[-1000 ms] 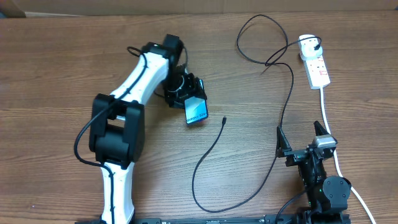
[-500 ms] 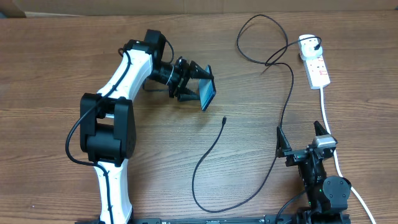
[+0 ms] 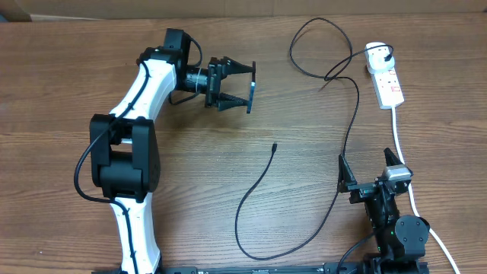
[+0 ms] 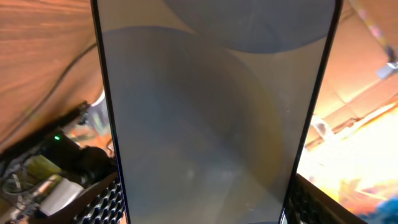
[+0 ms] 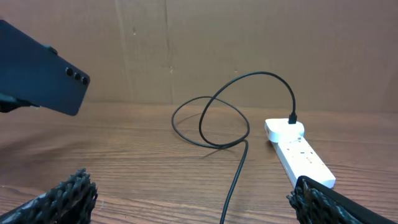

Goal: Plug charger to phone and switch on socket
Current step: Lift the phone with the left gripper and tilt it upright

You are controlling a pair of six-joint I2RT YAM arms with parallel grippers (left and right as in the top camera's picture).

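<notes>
Table (image 3: 91,91): nothing mated yet. My left gripper (image 3: 245,84) pinches the phone (image 3: 250,93) across its width. It's held off the wood near the far edge, left of centre, edge-on to overhead. My right gripper (image 3: 370,169) sits spread and empty at the near right corner. Socket (image 3: 388,82) is at the far right corner with the charger (image 3: 354,114) plug already seated; can't read the switch state. Connector tip (image 3: 274,148) lies loose mid-table, well apart from the phone. Left to do: mate tip, flip switch.
</notes>
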